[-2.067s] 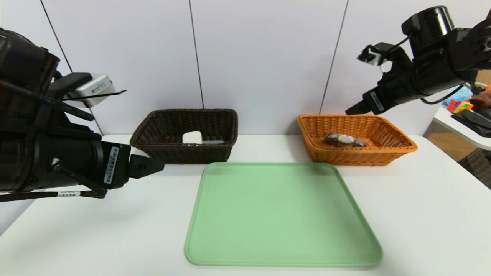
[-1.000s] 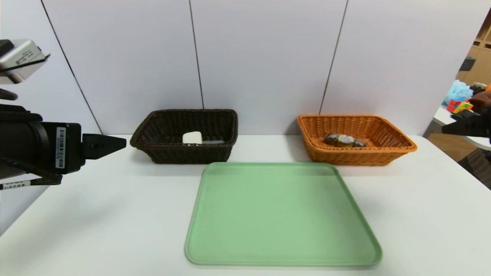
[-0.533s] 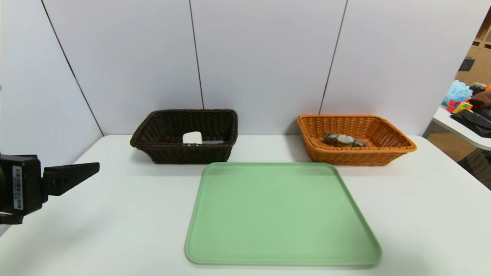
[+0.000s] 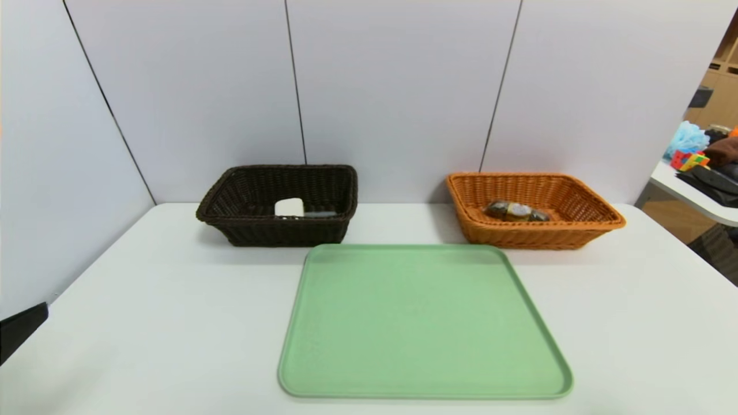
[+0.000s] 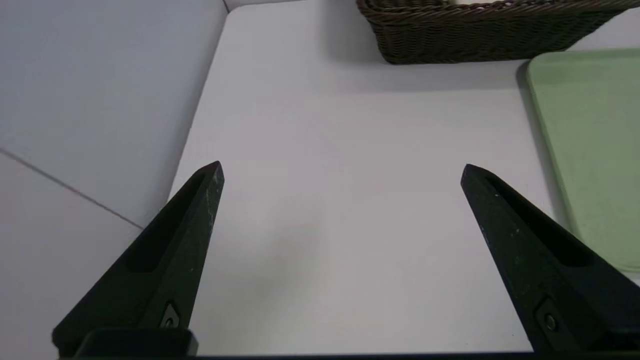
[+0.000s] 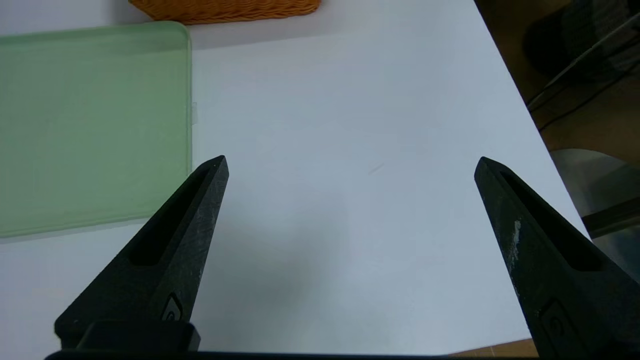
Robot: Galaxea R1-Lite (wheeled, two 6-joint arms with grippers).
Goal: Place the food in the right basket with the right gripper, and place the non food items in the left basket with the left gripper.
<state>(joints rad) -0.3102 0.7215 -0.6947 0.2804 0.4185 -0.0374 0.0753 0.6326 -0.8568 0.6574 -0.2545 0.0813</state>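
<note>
The food, a clear-wrapped stack of dark cookies (image 4: 515,211), lies inside the orange-tan right basket (image 4: 519,175). A white soap-like bar (image 4: 289,207) and the grey handle of the peeler (image 4: 320,214) lie in the dark brown left basket (image 4: 288,168). My left gripper (image 5: 342,166) hangs open and empty over bare table at the near left; in the head view only one of its fingers (image 4: 22,333) shows at the left edge. My right gripper (image 6: 351,159) is open and empty over the table's near right corner, outside the head view.
A green tray (image 4: 424,323) with nothing on it lies in the middle of the white table (image 4: 161,323), in front of both baskets. The table's right edge (image 6: 520,100) drops off beside the right gripper. Wall panels stand behind the baskets and along the left.
The left arm has pulled back and down toward the near left, almost leaving the head view. The right arm left the head view before that. Both baskets and their contents lie unmoved.
</note>
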